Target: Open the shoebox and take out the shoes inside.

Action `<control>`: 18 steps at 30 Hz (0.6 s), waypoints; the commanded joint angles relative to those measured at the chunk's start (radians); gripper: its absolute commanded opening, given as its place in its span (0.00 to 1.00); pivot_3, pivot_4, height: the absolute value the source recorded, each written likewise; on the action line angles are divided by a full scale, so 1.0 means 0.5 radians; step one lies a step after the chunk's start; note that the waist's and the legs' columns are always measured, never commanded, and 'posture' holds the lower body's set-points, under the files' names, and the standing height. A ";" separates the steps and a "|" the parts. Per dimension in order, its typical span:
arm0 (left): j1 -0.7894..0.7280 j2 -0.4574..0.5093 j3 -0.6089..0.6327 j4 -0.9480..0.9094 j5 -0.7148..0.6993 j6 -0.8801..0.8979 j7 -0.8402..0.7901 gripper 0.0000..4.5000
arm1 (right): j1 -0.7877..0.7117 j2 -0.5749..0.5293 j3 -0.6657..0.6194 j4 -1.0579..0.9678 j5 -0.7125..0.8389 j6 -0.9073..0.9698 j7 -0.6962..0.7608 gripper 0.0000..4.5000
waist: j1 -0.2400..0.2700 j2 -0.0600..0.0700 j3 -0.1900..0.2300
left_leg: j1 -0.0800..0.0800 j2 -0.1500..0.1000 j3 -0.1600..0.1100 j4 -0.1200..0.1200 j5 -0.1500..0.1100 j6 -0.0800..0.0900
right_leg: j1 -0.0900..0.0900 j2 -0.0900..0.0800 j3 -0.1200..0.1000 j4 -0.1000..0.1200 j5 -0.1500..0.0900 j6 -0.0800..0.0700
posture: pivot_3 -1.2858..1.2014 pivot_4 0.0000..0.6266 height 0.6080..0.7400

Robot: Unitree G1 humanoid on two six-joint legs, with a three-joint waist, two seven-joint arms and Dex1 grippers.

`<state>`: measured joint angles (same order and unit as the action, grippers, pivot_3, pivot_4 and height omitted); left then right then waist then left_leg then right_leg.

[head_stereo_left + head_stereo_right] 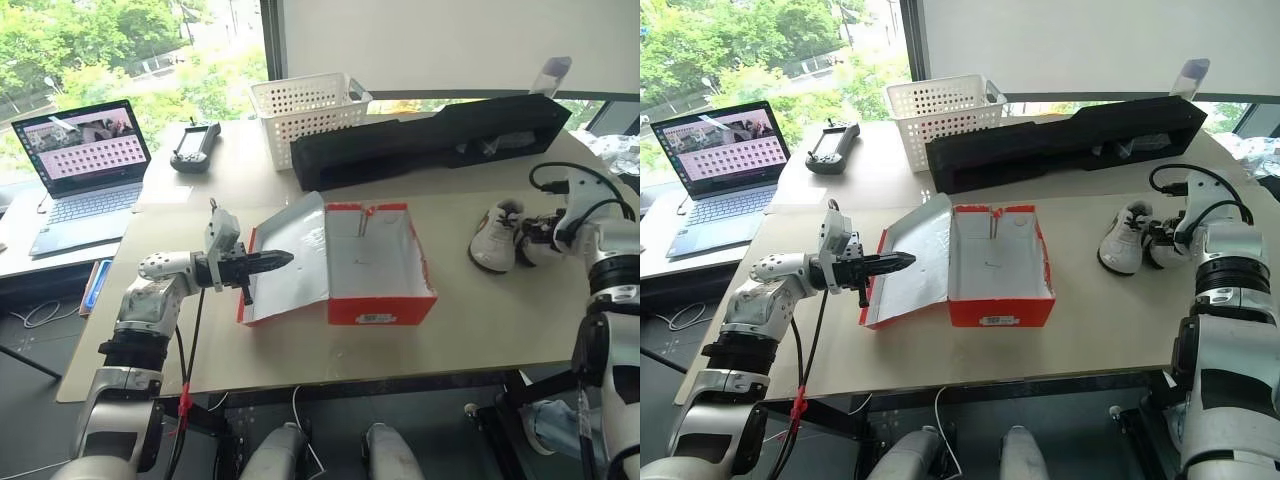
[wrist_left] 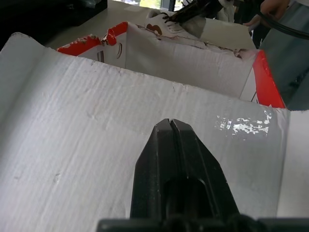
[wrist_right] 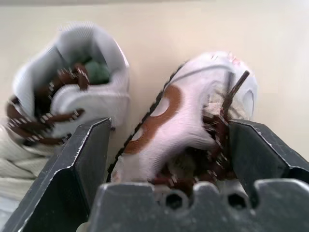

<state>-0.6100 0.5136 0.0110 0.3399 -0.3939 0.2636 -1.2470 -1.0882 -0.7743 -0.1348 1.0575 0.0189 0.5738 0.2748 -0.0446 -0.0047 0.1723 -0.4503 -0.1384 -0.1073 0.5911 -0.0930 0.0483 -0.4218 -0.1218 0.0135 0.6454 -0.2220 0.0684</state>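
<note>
The red shoebox (image 1: 380, 305) lies open mid-table, its white inside bare. Its lid (image 1: 290, 265) is folded out to the left, tilted up. My left gripper (image 1: 285, 259) is shut and points level over the lid's white inner face (image 2: 72, 145); I cannot tell whether it touches. Both whitish shoes with brown laces are on the table to the right of the box: one shoe (image 1: 495, 237) stands free, the other shoe (image 3: 183, 111) lies between the fingers (image 3: 89, 154) of my right gripper (image 3: 169, 130). That gripper is open, with a gap beside the shoe.
A white perforated basket (image 1: 305, 110) and a long black foam case (image 1: 430, 135) stand behind the box. On the left are a laptop (image 1: 85, 170) and a handheld controller (image 1: 195, 147). The shoes lie close to the table's right edge (image 1: 560, 330).
</note>
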 commanded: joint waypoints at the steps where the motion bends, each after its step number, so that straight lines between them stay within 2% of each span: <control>1: -0.017 -0.001 0.012 -0.046 -0.017 -0.017 -0.001 0.00 | -0.047 -0.066 -0.056 -0.161 0.021 0.052 -0.015 0.95 | 0.001 0.000 0.000 | 0.000 0.000 0.000 0.000 0.000 0.000 | 0.000 0.000 0.000 0.000 0.000 0.000 | 0.52 0.24 0.99; 8: -0.027 -0.011 0.012 -0.041 -0.013 -0.020 0.004 0.00 | -0.054 -0.075 -0.098 -0.436 0.027 0.166 -0.040 0.95 | -0.001 0.001 0.001 | 0.000 0.000 0.000 0.000 0.000 0.000 | -0.001 0.000 0.000 0.000 0.000 0.000 | 0.52 0.24 0.99; 13: -0.014 -0.018 0.064 -0.058 -0.030 -0.021 0.084 0.00 | 0.042 -0.040 -0.191 -1.025 0.152 0.363 0.054 0.95 | -0.001 0.004 0.002 | -0.001 0.000 0.000 0.000 0.000 0.000 | -0.003 0.000 0.002 0.002 0.000 0.000 | 0.52 0.24 0.99; 18: 0.029 0.016 0.154 -0.112 -0.035 -0.012 0.229 0.00 | 0.274 0.049 -0.369 -1.783 0.644 0.799 0.410 0.95 | 0.006 0.003 0.002 | -0.002 0.001 -0.001 0.000 0.000 0.000 | -0.002 0.000 0.000 0.001 -0.001 0.001 | 0.52 0.24 0.99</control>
<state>-0.6022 0.5051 0.0475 0.3262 -0.3964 0.2634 -1.1605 -0.9724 -0.7514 -0.2807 0.3016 0.2413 0.8951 0.4089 -0.0417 -0.0030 0.1733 -0.4512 -0.1376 -0.1078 0.5913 -0.0931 0.0484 -0.4230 -0.1218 0.0138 0.6461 -0.2223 0.0686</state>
